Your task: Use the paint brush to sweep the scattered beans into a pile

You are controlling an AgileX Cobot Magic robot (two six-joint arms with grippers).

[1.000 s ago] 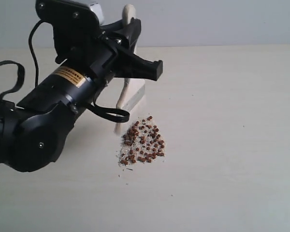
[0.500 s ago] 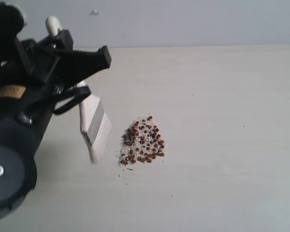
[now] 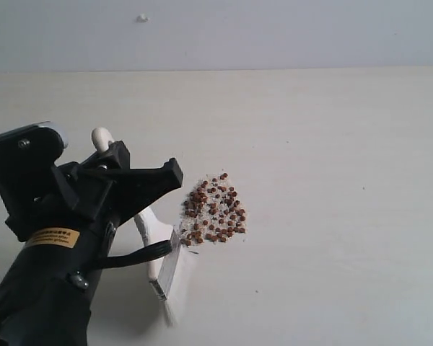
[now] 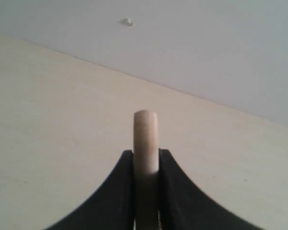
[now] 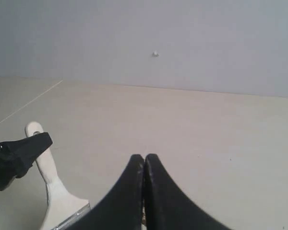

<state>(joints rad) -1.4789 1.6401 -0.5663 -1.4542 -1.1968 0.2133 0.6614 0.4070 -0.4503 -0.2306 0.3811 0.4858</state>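
The beans [image 3: 215,209] lie as one compact reddish-brown pile with whitish crumbs on the pale table [image 3: 332,180]. My left gripper [image 3: 157,177] [image 4: 146,152] is shut on the pale wooden handle of the paint brush [image 3: 166,268] [image 4: 146,132]. The brush hangs tilted, its handle end up and its silver ferrule and white bristles [image 3: 175,306] down, just near-left of the pile. The bristles are blurred. My right gripper [image 5: 144,156] is shut with nothing in it and is out of the exterior view. Its camera shows the paint brush [image 5: 50,179] off to one side.
The black left arm [image 3: 50,288] fills the exterior view's lower left corner. A grey wall [image 3: 274,32] with a small white mark [image 3: 142,18] rises behind the table's far edge.
The left arm has swung down and toward the front of the table, carrying the brush from the far-left side of the pile to its near-left corner. The beans have not moved.
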